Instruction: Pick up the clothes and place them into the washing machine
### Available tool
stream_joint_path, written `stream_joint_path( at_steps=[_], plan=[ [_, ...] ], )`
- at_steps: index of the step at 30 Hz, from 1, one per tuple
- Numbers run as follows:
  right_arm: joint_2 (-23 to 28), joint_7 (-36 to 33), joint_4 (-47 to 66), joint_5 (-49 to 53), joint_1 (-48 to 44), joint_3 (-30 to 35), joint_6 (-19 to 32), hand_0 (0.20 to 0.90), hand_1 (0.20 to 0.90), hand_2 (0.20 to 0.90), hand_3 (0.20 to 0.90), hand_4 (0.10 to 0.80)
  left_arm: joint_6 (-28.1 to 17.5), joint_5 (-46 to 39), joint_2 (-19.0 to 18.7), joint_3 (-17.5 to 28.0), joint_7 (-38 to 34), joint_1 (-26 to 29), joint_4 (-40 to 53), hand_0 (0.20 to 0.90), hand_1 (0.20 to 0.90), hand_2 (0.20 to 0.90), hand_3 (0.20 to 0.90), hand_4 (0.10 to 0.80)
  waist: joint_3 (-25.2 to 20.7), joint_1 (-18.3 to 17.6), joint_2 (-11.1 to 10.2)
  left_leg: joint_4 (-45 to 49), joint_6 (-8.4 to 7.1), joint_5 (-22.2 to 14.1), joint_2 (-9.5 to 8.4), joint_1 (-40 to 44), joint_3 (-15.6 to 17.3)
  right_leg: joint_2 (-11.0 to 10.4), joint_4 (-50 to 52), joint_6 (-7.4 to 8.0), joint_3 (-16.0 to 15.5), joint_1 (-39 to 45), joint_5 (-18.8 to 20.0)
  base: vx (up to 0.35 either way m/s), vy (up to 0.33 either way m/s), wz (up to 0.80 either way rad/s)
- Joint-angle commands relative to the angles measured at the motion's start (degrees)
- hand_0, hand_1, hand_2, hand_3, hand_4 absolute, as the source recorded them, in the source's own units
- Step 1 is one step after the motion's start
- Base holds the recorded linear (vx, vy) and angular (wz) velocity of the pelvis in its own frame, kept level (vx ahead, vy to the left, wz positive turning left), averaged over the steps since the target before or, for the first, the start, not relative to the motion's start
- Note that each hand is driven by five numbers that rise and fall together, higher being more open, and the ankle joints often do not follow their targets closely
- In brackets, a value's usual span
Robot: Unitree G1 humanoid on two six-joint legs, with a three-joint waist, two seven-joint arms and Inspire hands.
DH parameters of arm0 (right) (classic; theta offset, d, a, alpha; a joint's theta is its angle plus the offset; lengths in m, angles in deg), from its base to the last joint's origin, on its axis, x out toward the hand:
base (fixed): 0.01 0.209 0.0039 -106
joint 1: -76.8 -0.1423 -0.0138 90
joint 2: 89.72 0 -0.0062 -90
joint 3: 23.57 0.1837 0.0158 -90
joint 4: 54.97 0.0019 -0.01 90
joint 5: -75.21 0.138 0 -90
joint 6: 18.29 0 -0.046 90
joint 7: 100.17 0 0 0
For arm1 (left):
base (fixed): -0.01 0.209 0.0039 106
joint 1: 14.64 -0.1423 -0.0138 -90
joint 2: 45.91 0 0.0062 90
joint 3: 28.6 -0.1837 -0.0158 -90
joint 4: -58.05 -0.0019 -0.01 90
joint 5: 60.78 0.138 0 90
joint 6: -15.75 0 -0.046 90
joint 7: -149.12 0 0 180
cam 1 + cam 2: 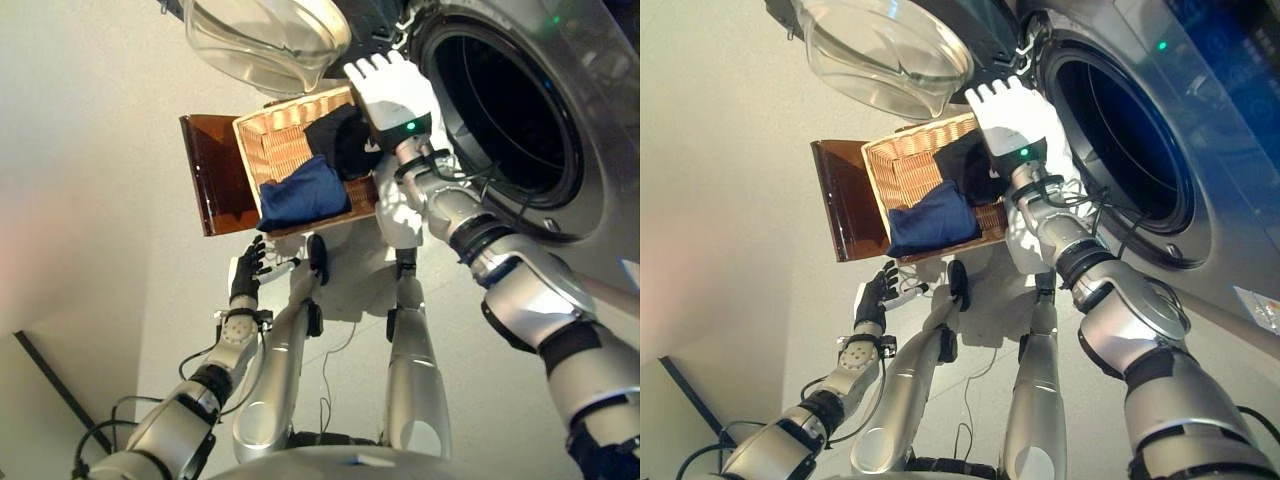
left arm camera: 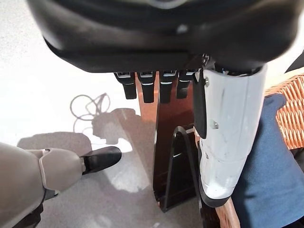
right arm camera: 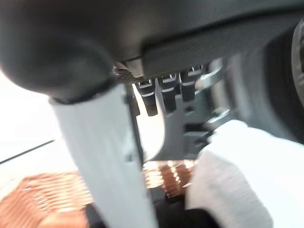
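Observation:
A shallow wicker basket (image 1: 250, 150) rests on a dark brown box (image 1: 210, 175) beside the washing machine. A blue cloth (image 1: 303, 195) lies in its near part and a black cloth (image 1: 335, 135) in its far part. My right hand (image 1: 392, 90) hovers over the black cloth at the basket's far right corner, fingers straight, pointing toward the machine's door hinge, holding nothing. A white cloth (image 3: 237, 171) shows close past it in the right wrist view. My left hand (image 1: 247, 272) is open, low, just in front of the box. The blue cloth (image 2: 270, 166) shows beyond its thumb.
The washing machine's round drum opening (image 1: 505, 110) stands open at the upper right. Its glass door (image 1: 265, 35) is swung out above the basket's far side. Pale floor lies to the left of the box.

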Motion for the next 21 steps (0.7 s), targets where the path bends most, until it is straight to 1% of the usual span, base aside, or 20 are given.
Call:
stream_joint_path(
  at_steps=[1, 6, 11, 21],
  plan=[
    [-1.4, -0.3, 0.6, -4.8, -7.6, -1.5, -1.0, 0.900, 0.900, 0.900, 0.900, 0.800, -2.7, -0.2, -1.2, 1.7, -1.9, 0.9, -0.7, 0.900, 0.900, 0.900, 0.900, 0.800, -0.4, 2.1, 0.7, -1.2, -7.78, 1.9, 3.69, -2.8, -1.6, -0.1, 8.6, -3.73, -1.4, -0.1, -8.6, 0.000, 0.000, 0.00],
    [-2.8, 1.6, -0.9, -5.8, -8.2, -3.0, -1.1, 0.900, 0.900, 0.900, 0.900, 0.800, -2.7, -1.0, -1.3, 2.2, -1.9, 0.9, -0.5, 0.900, 0.900, 0.900, 0.900, 0.800, 0.3, 2.0, 0.5, -1.3, -7.77, 2.1, 3.67, -2.9, -1.9, 0.0, 8.8, -3.81, -1.7, -0.2, -8.6, 0.000, 0.000, 0.00],
    [-3.3, 2.2, -2.0, -4.5, -8.0, -2.8, -0.7, 0.900, 0.900, 0.900, 0.900, 0.800, -2.6, -1.3, -1.3, 2.8, -2.4, 1.4, -0.8, 0.900, 0.900, 0.900, 0.900, 0.800, 0.5, 2.1, 0.2, -1.6, -7.83, 2.4, 3.64, -3.3, -2.2, 0.0, 8.7, -3.81, -1.8, -0.3, -8.6, 0.010, -0.002, 0.04],
    [-2.5, 4.1, -6.5, -1.6, -7.0, -3.6, 0.4, 0.900, 0.900, 0.900, 0.900, 0.800, -3.0, -1.9, -2.2, 5.3, -3.5, 1.0, 0.9, 0.900, 0.900, 0.900, 0.900, 0.800, 0.5, 2.6, 0.5, -2.4, -7.91, 3.1, 3.41, -4.4, -2.8, 0.0, 8.7, -3.92, -2.2, -1.5, -8.6, 0.008, 0.002, 0.04]
  ],
)
